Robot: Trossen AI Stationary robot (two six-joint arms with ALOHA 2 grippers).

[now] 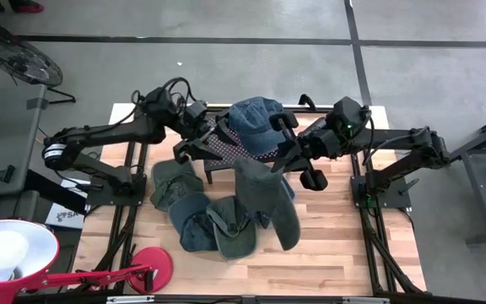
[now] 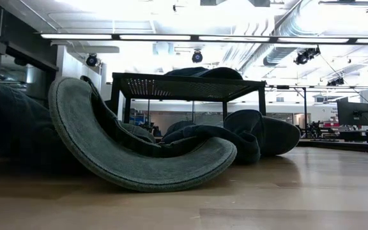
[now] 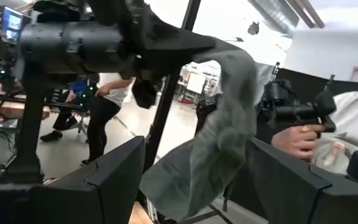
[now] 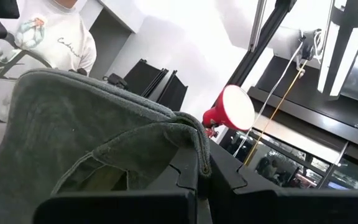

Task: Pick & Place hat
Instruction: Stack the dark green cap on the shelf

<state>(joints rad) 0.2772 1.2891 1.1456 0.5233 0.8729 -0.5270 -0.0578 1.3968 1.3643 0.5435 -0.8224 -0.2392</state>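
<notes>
Hat point(image 1: 268, 196), grey-green, is held up off the table, pinched at its upper edge by the right gripper point(image 1: 278, 162), jaws clenched on the fabric; long axis hangs downward toward the table's near side. It dangles betw. the small black stand point(image 1: 226, 143), which carries a blue cap point(image 1: 256, 122), and the pile of other hats point(image 1: 201, 211) just beside and below. Left gripper point(image 1: 194, 148) is spread wide, holding nothing, above the stand's left part, so right arm is judged nearer. Bare wooden table point(image 1: 353, 245) is seen to the right and front; stand top looks mostly taken.
</notes>
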